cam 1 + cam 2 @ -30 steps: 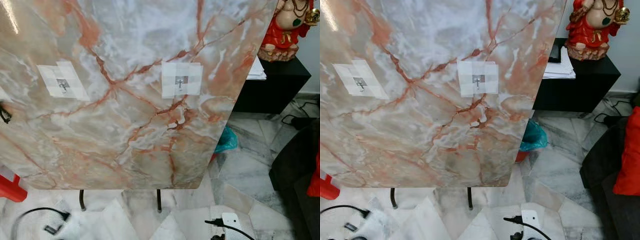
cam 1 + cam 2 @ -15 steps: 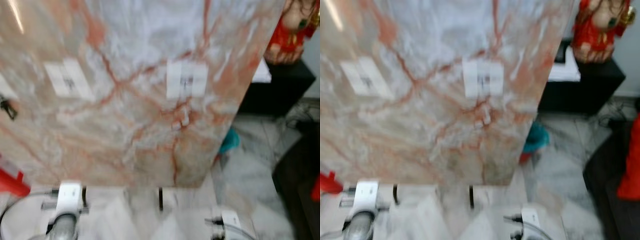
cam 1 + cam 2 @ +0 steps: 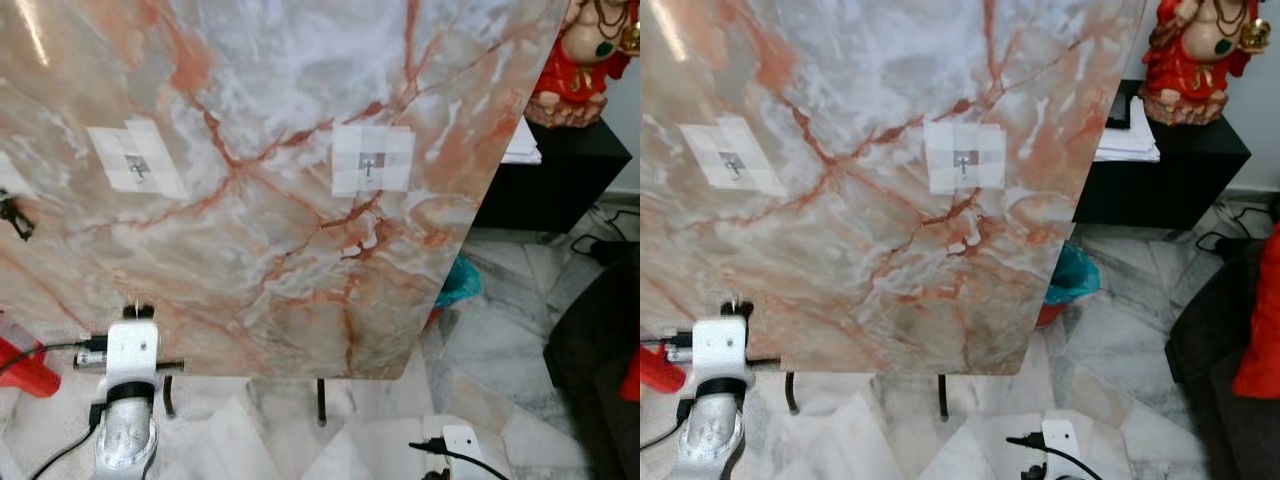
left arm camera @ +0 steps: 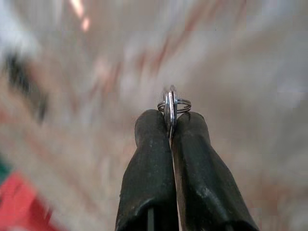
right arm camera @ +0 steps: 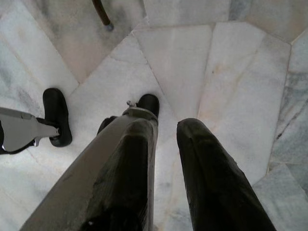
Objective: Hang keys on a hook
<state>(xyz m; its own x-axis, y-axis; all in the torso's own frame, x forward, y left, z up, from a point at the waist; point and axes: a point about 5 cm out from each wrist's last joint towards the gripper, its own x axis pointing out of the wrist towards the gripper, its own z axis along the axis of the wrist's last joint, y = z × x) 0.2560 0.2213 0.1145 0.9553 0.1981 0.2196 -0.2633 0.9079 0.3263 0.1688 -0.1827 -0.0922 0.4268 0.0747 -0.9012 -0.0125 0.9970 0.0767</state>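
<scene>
Raising the keys toward the marble panel (image 3: 300, 200) is the step in hand, by my reading. The left gripper (image 4: 171, 126) has its jaws clamped together on a metal key ring (image 4: 171, 103), which pokes out just past the black fingertips (image 4: 149, 139) in the left wrist view. In the left eye view the same gripper (image 3: 135, 312) sits low on the left of the scene, in front of the panel's lower edge, at the end of its silver arm (image 3: 128, 400).

Two small metal hooks are fixed to the panel on patches of pale tape. The left hook (image 3: 135, 167) is above the gripper and well apart from it. The right hook (image 3: 371, 165) is near the middle of the panel, further off to the right. A dark item (image 3: 10, 215) hangs at the far left edge; I cannot tell what it is.

To do this well, I would aim for the left hook, since it lies almost straight above the gripper. The ring should come up slightly above the hook's tip, with its open loop facing the prong, then settle down over it before the jaws let go. The grip on the ring is thin, so a slow approach should keep it from twisting or slipping.

The right gripper (image 5: 166, 154) hangs idle over the marble floor (image 5: 231, 72), its jaws apart and holding nothing.
</scene>
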